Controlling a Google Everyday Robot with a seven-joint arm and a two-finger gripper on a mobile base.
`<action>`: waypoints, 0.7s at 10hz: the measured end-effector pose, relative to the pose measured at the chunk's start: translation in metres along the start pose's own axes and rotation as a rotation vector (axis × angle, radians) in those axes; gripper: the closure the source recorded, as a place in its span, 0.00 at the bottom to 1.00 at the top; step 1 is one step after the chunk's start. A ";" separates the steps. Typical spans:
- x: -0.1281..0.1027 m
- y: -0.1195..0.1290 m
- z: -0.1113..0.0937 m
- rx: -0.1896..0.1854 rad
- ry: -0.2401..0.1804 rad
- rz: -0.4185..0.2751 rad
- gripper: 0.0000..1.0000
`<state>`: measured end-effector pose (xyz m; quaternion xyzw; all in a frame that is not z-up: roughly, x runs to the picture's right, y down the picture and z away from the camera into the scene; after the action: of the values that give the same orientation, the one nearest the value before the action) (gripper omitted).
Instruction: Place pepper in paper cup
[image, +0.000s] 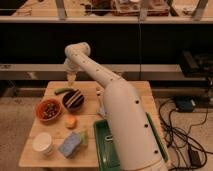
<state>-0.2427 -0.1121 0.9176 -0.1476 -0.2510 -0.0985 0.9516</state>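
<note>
arm ext fwd | gripper ptg dn, spread wide

We find the end effector over the worktop, at its far edge, just behind the pepper. The paper cup sits front-left.

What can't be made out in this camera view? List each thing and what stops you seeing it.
- Green tray: middle hidden behind the robot's arm, near end cut by the bottom edge.
- Orange-red bowl: contents too small to identify.
- Pepper: whether its right end touches the dark striped bowl.
- Gripper, above the table's far edge beyond the pepper: its height over the table, from one view.
- Paper cup: whether anything lies inside.
</note>
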 end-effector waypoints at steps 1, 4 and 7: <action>-0.004 -0.003 0.002 0.014 -0.007 -0.002 0.20; -0.002 -0.004 0.022 0.036 -0.033 0.013 0.20; 0.009 -0.002 0.038 0.033 -0.074 0.077 0.20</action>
<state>-0.2526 -0.1023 0.9539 -0.1451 -0.2817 -0.0521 0.9470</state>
